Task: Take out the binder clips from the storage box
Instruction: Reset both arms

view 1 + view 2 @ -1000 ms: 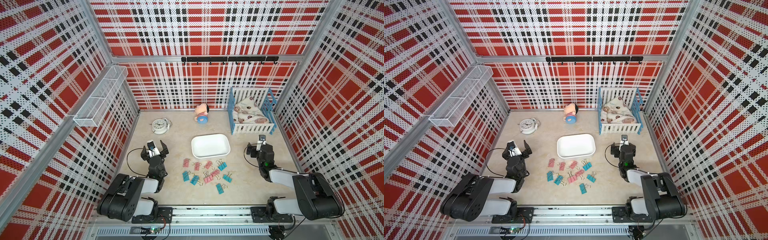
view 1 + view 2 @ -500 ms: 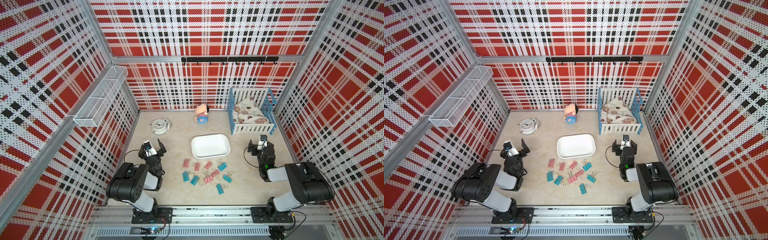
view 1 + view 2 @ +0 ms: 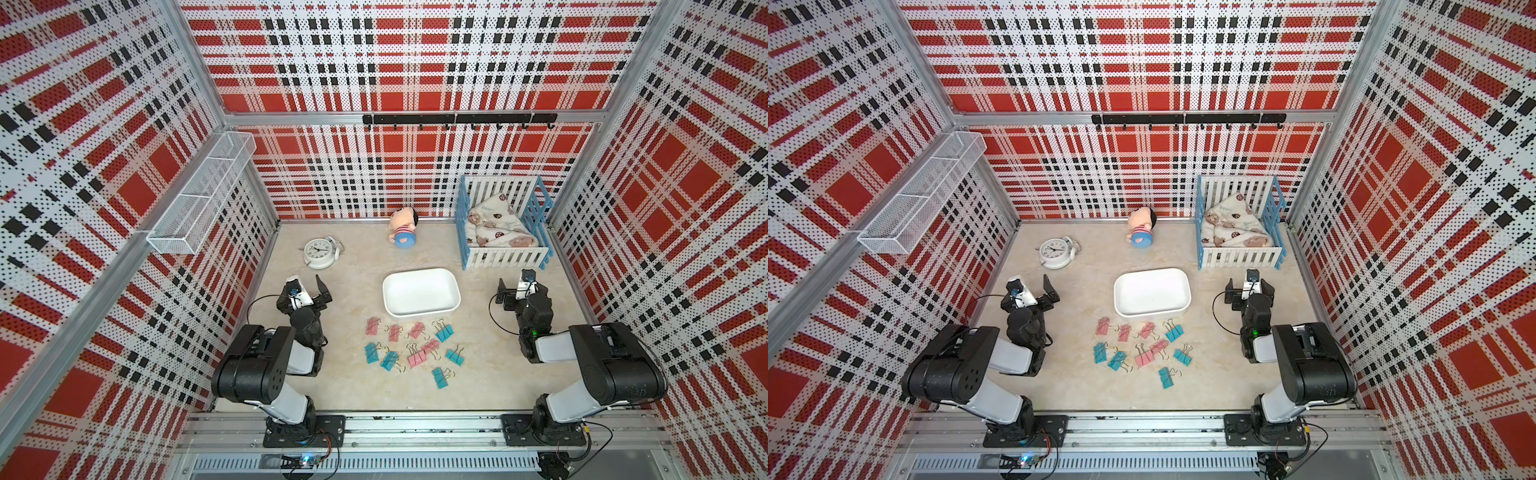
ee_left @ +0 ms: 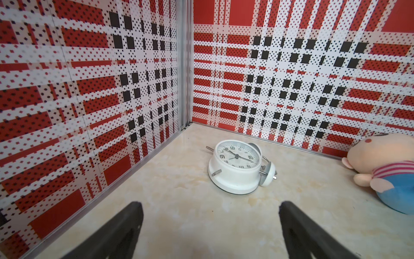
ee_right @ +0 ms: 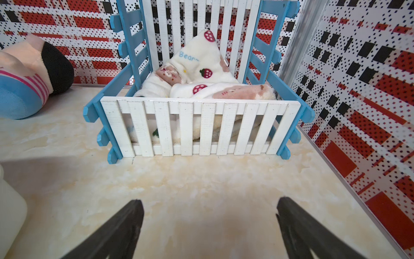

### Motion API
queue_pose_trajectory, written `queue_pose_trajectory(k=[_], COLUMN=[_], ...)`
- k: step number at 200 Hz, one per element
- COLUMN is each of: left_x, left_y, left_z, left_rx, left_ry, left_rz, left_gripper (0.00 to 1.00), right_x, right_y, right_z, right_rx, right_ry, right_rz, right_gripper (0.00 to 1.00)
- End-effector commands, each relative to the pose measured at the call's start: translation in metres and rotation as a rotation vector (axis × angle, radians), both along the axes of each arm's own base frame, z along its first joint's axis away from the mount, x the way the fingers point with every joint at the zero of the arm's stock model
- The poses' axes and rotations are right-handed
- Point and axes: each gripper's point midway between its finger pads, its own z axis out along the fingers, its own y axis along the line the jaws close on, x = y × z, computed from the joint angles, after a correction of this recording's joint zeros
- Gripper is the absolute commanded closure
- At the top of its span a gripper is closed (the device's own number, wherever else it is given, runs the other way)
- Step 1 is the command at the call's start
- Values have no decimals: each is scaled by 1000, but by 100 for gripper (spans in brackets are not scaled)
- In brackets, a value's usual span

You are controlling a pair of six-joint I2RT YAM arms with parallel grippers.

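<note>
Storage box (image 3: 420, 291) sits mid-table, white w/ rounded corners; its inside reads as bare white in both top views. In the R wrist view only one blurred corner of it shows, cut off at the frame edge.

Wire-mesh basket (image 3: 199, 199) hangs on the L wall, above the table. Toy crib (image 3: 505, 255) stands in the far R corner. A strawberry-print blanket (image 5: 201, 67) fills it, and we can't tell what lies under that. Plush doll (image 3: 403, 230) lies by the back wall btw clock and crib, and both wrist views cut it off. Alarm clock (image 4: 235, 166) lies face up near the far L corner.

L gripper (image 4: 209, 205): jaws spread wide, nothing btw them, over bare table, facing the clock. Only the fingertips make the wrist frame. R gripper (image 5: 209, 203): the same wide spread and nothing held, facing the crib's front rail, just R of the box.

Binder clips (image 3: 415, 358): ten by our count, pink and teal, scattered on the table just on the robot's side of the box, btw the two arms and well apart from both grippers. Some touch or overlap, so their wire handles are hard to separate. They show only in the top views.
</note>
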Motion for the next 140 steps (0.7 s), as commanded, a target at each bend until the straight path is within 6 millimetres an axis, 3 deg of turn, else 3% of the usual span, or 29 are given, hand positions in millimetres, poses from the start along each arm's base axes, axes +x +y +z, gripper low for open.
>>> queue_pose_trajectory(k=[1,88,140], left_x=[3,3,4], left_y=[2,2,1], left_z=[4,4,4], left_rx=[-10,-9,-6], left_ry=[-14,-14,-8], left_rz=[7,7,-1], left_gripper=[1,0,0], right_x=[2,-7,4], right_y=[0,8,1], right_z=[8,11,7], right_rx=[15,-8,22], right_ry=[-29,-66,-21], right_rz=[5,44,24], right_gripper=[0,0,0])
